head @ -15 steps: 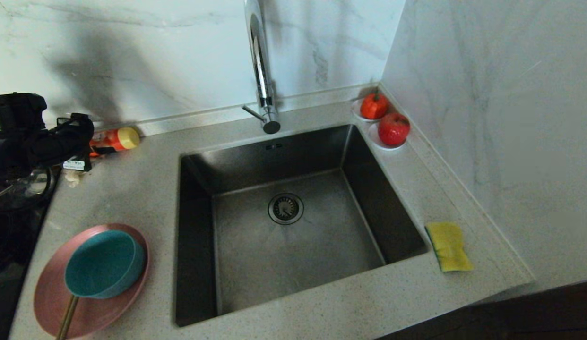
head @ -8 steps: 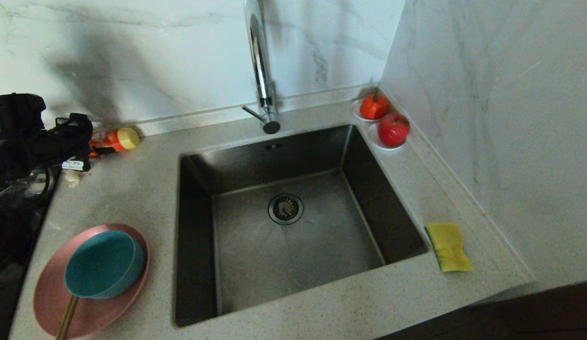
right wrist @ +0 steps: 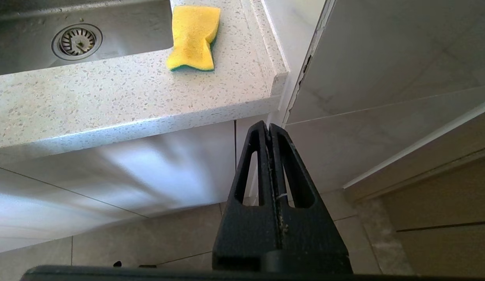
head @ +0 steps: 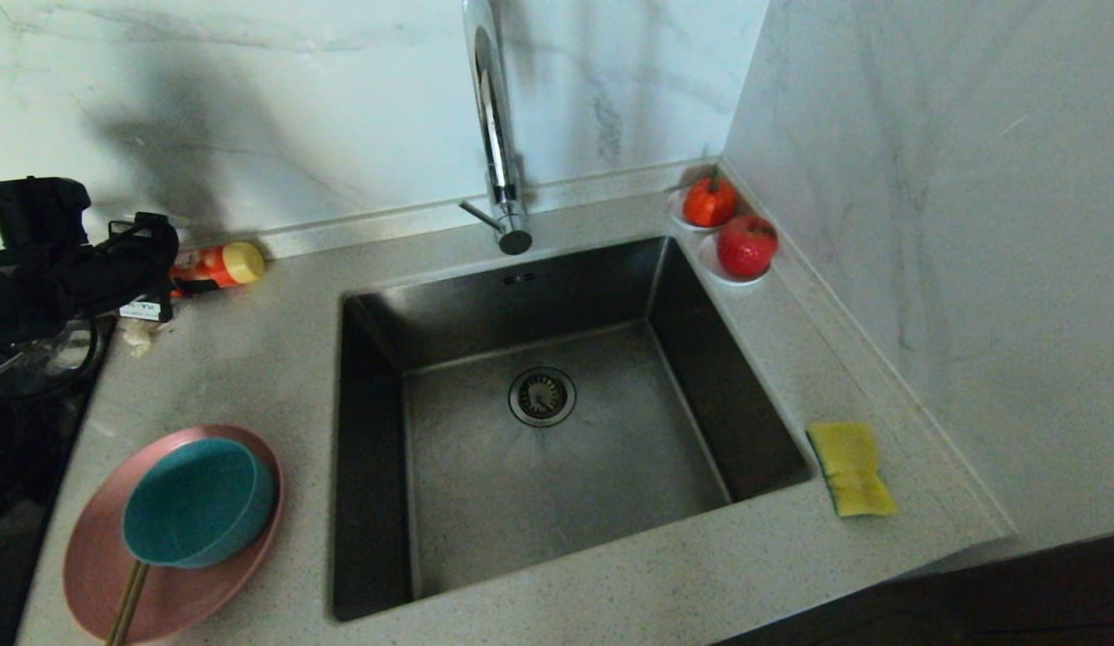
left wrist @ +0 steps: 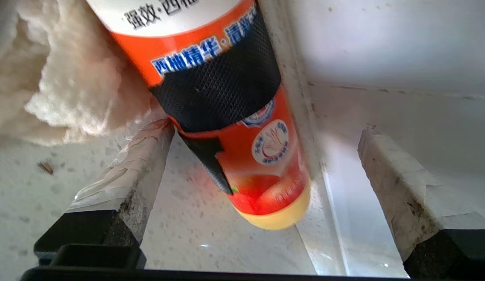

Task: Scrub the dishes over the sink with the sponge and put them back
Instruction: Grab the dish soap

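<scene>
Head view showed the speckled table (head: 252, 359) wrapping a corner of marble wall, with the sink (head: 557, 467) sunk into its middle, dark and deep, a round drain strainer (head: 542, 396) in its floor and a tall chrome tap (head: 496, 135) rising behind it. At the near left of the table lay the pink plate (head: 100, 556), with the teal bowl (head: 198, 501) resting on it and a thin wooden stick (head: 126, 603) poking out from under the bowl toward the table's front edge. The left gripper (left wrist: 262, 187) sat at the far left by the back wall, its fingers (left wrist: 125, 171) spread wide on either side of an orange bottle (left wrist: 242, 128) lying on its side; neither finger touched it, and a white crumpled cloth (left wrist: 63, 86) lay just beside the bottle. Right of the sink, near the side wall, the sponge (head: 851, 468) lay flat, yellow face up. In the far right corner stood two small white saucers (head: 732, 274) with red fruit. The right gripper (right wrist: 271, 134) hung below the table's front edge, before the cabinet, its fingers pressed together on nothing.
</scene>
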